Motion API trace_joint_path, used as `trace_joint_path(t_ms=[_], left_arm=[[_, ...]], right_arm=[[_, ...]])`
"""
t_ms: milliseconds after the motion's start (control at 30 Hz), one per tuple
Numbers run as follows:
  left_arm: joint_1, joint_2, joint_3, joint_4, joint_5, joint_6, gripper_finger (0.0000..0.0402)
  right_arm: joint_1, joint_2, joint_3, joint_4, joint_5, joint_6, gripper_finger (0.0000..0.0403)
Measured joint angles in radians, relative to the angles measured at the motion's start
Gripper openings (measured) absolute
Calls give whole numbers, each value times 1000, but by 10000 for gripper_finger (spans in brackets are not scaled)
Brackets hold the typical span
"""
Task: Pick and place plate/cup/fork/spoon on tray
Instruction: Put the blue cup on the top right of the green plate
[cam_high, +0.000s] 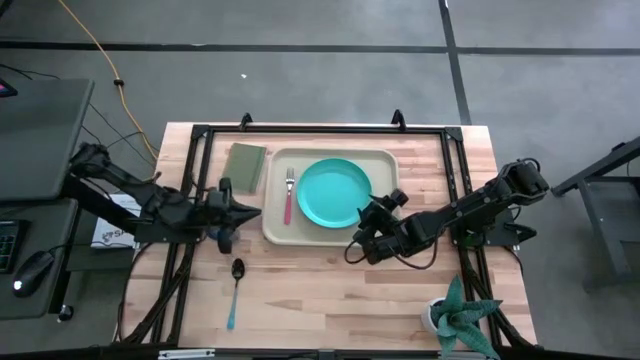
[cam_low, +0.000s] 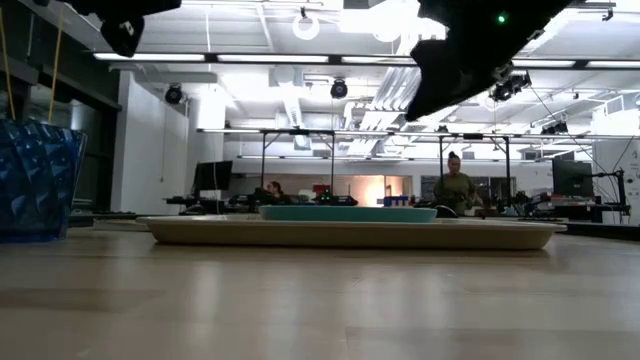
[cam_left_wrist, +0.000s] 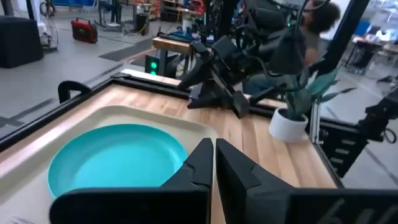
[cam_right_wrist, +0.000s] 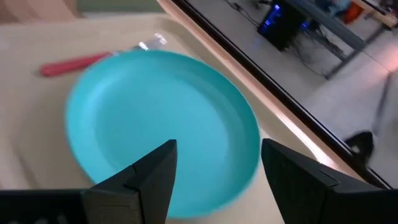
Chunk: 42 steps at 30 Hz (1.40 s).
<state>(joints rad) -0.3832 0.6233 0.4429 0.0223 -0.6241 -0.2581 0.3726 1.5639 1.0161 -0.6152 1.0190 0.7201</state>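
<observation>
The teal plate (cam_high: 333, 192) lies flat in the beige tray (cam_high: 275, 228). The pink-handled fork (cam_high: 289, 196) lies in the tray to the plate's left. The teal-handled spoon (cam_high: 235, 292) lies on the table in front of the tray's near-left corner. The dark-blue cup (cam_low: 35, 180) stands on the table at the left of the low view; I cannot make it out in the high view. My left gripper (cam_high: 254, 211) is shut and empty, raised beside the tray's left rim. My right gripper (cam_right_wrist: 217, 168) is open and empty above the plate's near-right rim (cam_high: 368, 222).
An olive-green flat rectangle (cam_high: 245, 165) lies at the tray's far-left corner. A potted plant (cam_high: 460, 318) stands at the table's near right. Black frame rails (cam_high: 320, 128) run along the table's edges. People (cam_low: 456, 185) are in the room beyond the table.
</observation>
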Motion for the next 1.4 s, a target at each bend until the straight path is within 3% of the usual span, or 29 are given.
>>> trace_joint_path(t_ms=[200, 400, 600, 800, 967, 1167, 1400], left_arm=[[9, -31, 9, -78, 10, 16, 1], [89, -8, 157, -466, 42, -84, 43], [185, 79, 290, -847, 257, -241, 130], [234, 224, 297, -1167, 405, -333, 196], [246, 299, 319, -1183, 463, -207, 206], [246, 340, 376, -1204, 385, -32, 203], [246, 400, 377, -1303, 406, 52, 202]], right_arm=[[-17, 0, 0, 162, -63, -161, 227], [-38, 0, 0, 184, -80, -179, 227], [-52, 0, 0, 184, -115, -179, 227], [-52, 0, 0, 184, -115, -179, 227], [-52, 0, 0, 180, -115, -179, 227], [-52, 0, 0, 180, -115, -179, 227], [-52, 0, 0, 179, -119, -179, 227]])
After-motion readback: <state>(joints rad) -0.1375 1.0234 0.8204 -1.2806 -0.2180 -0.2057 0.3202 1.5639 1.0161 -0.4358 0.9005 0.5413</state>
